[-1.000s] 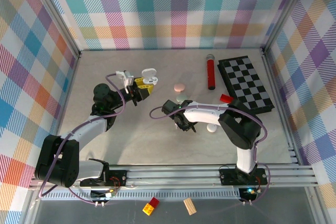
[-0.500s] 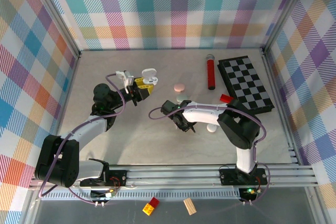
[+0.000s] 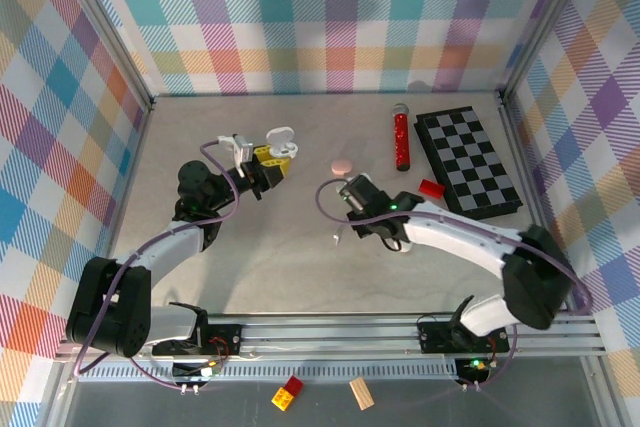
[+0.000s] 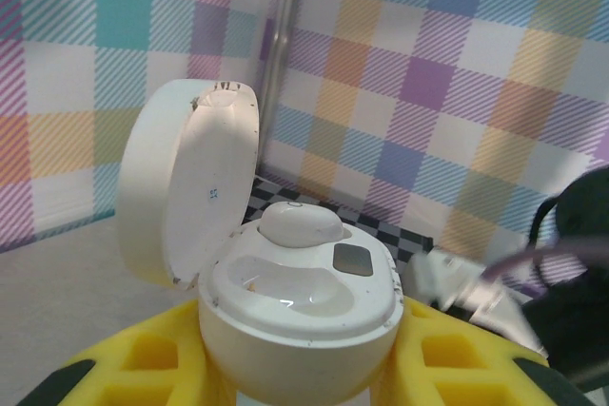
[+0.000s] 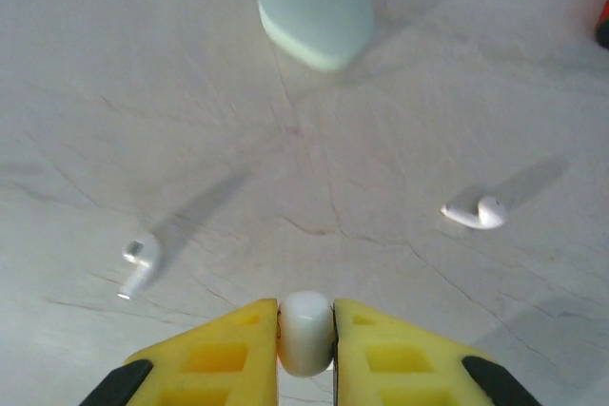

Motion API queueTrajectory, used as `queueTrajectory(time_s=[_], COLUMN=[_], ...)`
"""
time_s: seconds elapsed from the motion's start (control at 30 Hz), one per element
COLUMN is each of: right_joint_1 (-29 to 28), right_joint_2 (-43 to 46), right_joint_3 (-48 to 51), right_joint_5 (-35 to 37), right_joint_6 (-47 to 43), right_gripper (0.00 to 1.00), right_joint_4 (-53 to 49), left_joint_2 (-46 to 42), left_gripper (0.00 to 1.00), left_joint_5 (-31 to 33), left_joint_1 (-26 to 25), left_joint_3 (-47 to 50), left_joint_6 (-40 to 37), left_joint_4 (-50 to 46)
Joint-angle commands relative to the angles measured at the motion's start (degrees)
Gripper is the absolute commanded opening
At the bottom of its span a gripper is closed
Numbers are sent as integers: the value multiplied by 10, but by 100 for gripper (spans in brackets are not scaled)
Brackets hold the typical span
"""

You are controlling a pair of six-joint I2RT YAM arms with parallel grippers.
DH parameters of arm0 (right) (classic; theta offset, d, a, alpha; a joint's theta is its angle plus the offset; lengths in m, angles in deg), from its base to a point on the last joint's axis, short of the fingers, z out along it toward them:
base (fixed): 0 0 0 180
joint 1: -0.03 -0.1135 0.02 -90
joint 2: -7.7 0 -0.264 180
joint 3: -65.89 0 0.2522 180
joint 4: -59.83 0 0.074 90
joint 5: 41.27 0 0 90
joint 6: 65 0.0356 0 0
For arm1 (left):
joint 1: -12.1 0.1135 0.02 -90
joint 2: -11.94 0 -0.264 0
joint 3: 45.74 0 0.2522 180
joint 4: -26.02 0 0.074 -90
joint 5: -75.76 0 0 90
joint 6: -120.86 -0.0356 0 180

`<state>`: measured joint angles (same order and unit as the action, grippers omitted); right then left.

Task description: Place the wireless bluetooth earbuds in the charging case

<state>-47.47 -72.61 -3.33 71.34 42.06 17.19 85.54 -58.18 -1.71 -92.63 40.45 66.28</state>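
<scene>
My left gripper (image 4: 300, 373) (image 3: 263, 171) is shut on the white charging case (image 4: 376, 306) (image 3: 281, 144), held up with its lid (image 4: 181, 187) open. One white earbud (image 4: 301, 223) sits in the far slot; the near slot is empty. My right gripper (image 5: 305, 368) (image 3: 350, 187) hangs above the table, shut on a white earbud (image 5: 305, 330) pinched between its yellow fingers. Two more white earbuds lie on the table below, one at the left (image 5: 139, 263) (image 3: 338, 237) and one at the right (image 5: 474, 211).
A pale green case (image 5: 316, 14) lies ahead of the right gripper, a pink case (image 3: 342, 166) beside it. A red microphone (image 3: 401, 139), a chessboard (image 3: 468, 160) and a small red block (image 3: 431, 187) sit at the back right.
The right gripper has closed on a white earbud and lifted off the table, its elbow swinging out to the right. The left arm and case have stayed put.
</scene>
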Motion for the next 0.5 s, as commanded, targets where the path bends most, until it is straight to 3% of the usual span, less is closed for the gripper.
queueTrajectory(time_s=[0.0,0.23,0.47], right_joint_1=[33,107,138], right_joint_2=[55,140,153], right_joint_3=[13,26,8], right_joint_5=[-105,-285,-390], right_joint_6=[37,108,159], right_gripper=[18,18,18], right_joint_4=[67,164,247], left_joint_2=[-20,-18,11], left_gripper=[32,32,32], left_joint_5=[32,90,109], left_joint_1=[-12,-76,-121], left_joint_3=[6,-4,-24], left_joint_6=[-33,-115,-149], left_joint_4=[11,-39,-40])
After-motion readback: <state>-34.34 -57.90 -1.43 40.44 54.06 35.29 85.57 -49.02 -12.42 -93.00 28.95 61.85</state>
